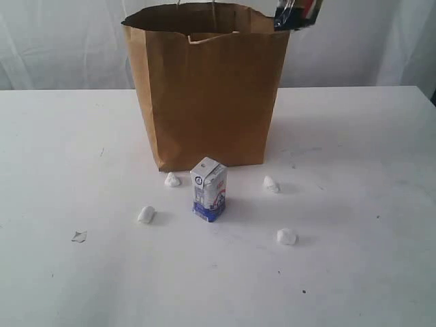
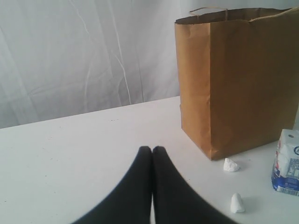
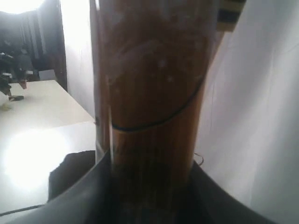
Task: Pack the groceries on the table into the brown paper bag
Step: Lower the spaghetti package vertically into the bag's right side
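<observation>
L gripper (image 2: 152,150) fingers clenched, empty; brown paper bag (image 2: 233,79) beyond fingertips. R gripper (image 3: 149,186) fingers grasping long spaghetti pack (image 3: 154,84) btwn them.

Carton (image 1: 208,189) print blurred, possibly barcode (image 2: 286,189); nothing legible.

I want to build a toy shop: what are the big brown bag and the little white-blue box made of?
The upright brown bag looks like matte kraft paper: creases, folded edges. The small white-blue carton seems coated cardboard: crisp folds, printing.

One bag (image 1: 204,95), carton (image 1: 208,191), pack (image 3: 154,93); four lumps (image 1: 287,236)
</observation>
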Controlling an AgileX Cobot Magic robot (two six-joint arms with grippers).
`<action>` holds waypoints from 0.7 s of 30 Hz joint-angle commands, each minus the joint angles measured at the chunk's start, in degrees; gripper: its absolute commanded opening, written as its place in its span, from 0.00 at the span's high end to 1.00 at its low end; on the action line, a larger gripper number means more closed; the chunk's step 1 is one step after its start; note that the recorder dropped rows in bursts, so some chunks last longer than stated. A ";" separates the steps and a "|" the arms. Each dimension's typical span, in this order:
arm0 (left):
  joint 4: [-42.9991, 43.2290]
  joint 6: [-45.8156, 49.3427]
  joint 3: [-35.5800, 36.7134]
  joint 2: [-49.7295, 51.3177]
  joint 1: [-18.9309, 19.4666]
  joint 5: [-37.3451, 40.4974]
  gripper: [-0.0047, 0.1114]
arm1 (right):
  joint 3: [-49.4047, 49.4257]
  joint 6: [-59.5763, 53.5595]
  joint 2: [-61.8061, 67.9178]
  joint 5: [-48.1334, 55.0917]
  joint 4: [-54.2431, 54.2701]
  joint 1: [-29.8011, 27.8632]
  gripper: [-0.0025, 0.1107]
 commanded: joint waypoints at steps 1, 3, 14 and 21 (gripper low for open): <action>0.80 -0.03 0.34 -0.28 0.17 -0.33 0.96 | -4.86 -3.68 0.55 -1.32 5.07 0.00 0.98; 0.80 -0.03 0.34 -0.28 0.17 -0.33 0.96 | -6.40 -3.68 1.19 0.88 5.07 0.12 0.98; 0.80 -0.03 0.34 -0.28 0.17 -0.33 0.96 | -10.42 -4.08 1.30 1.12 5.07 2.31 0.98; 0.80 -0.03 0.34 -0.28 0.17 -0.33 0.96 | -10.42 -7.20 2.60 1.12 5.07 3.85 0.98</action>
